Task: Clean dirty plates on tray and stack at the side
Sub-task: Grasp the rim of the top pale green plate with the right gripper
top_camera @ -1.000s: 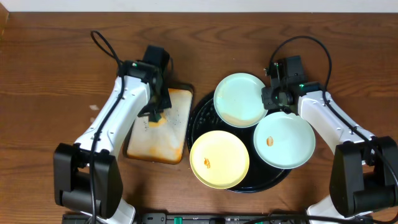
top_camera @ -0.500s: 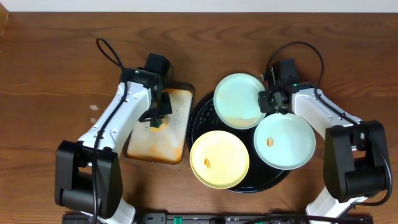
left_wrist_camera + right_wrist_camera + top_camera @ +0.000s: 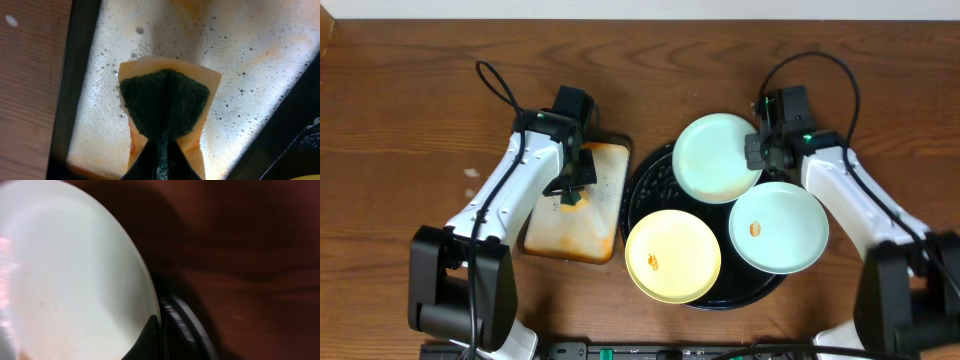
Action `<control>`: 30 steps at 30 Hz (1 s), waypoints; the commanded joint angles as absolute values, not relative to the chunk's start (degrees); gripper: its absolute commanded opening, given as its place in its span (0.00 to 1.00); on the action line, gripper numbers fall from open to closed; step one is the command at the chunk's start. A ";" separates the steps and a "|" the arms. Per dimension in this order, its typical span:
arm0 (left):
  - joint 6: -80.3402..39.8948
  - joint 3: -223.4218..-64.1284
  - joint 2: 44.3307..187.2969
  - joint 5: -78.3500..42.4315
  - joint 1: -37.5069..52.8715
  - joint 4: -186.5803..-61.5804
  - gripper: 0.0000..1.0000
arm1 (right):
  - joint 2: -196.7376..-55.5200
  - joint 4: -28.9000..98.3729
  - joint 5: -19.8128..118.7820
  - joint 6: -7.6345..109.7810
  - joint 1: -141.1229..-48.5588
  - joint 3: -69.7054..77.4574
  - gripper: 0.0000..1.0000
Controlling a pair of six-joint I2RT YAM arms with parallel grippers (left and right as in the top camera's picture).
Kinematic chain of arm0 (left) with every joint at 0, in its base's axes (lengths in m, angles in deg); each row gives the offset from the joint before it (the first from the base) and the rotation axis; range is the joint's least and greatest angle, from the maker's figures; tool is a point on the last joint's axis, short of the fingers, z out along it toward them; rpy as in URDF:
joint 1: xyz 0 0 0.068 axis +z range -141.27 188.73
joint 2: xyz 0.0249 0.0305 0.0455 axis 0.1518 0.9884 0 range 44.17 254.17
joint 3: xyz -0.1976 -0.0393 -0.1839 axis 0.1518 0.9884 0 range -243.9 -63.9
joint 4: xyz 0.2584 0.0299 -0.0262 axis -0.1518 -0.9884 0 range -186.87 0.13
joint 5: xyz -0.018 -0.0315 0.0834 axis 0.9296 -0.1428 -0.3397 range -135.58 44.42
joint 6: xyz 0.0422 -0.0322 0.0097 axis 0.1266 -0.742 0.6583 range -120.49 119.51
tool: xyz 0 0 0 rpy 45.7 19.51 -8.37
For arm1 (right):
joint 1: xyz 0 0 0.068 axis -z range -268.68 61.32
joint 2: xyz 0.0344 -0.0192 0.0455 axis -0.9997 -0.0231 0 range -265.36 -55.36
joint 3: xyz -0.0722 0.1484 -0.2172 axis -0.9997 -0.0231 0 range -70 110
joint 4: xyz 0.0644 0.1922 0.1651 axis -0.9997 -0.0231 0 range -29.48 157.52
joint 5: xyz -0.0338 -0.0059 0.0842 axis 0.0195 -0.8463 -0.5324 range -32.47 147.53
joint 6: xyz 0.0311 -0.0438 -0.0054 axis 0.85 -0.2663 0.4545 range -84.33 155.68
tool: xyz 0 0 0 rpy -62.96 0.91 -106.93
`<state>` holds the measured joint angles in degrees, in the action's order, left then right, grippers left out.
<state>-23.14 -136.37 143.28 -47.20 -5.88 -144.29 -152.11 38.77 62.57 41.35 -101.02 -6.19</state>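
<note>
The round black tray [image 3: 650,180] holds three plates. A mint-green plate [image 3: 715,158] sits at the back, a second mint-green plate [image 3: 778,227] with an orange speck at the right, and a pale yellow plate [image 3: 672,256] with an orange speck at the front. My right gripper [image 3: 757,152] is shut on the right rim of the back mint-green plate [image 3: 65,275], which is tilted. My left gripper [image 3: 572,190] is shut on a sponge [image 3: 165,102], green face and yellow body, over the foamy rectangular tray [image 3: 595,235].
The rectangular orange-stained tray [image 3: 260,65] with soapy foam lies left of the black tray, nearly touching it. Cables loop behind both arms. Bare wooden table lies at the far left, the back and the far right.
The right gripper has moved right and slightly back with the back mint-green plate, shifting it toward the tray's right rear. The left arm and sponge stay in place.
</note>
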 commanded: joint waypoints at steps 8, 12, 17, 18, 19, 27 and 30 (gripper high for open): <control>-22.77 -136.17 143.28 -47.23 -5.64 -144.61 0.08 | -139.80 38.07 90.35 37.15 -112.95 -4.31 0.01; -22.77 -136.17 143.28 -47.23 -5.64 -144.61 0.08 | -139.23 38.18 100.79 34.20 -118.85 -4.31 0.01; -22.77 -136.17 143.28 -47.23 -5.64 -144.61 0.08 | -139.25 38.27 109.67 30.20 -124.56 -4.31 0.01; -22.77 -136.17 143.28 -47.23 -5.64 -144.61 0.08 | -139.25 38.38 110.78 29.70 -125.34 -4.31 0.01; -22.79 -136.17 143.28 -47.23 -5.64 -144.61 0.08 | -139.25 38.44 111.90 28.87 -126.33 -4.31 0.01; -22.79 -136.17 143.28 -47.23 -5.64 -144.64 0.08 | -139.25 38.40 119.07 20.54 -131.70 -4.31 0.01; -22.77 -136.17 143.28 -47.23 -5.64 -144.64 0.08 | -139.25 38.38 122.56 19.18 -133.12 -4.31 0.01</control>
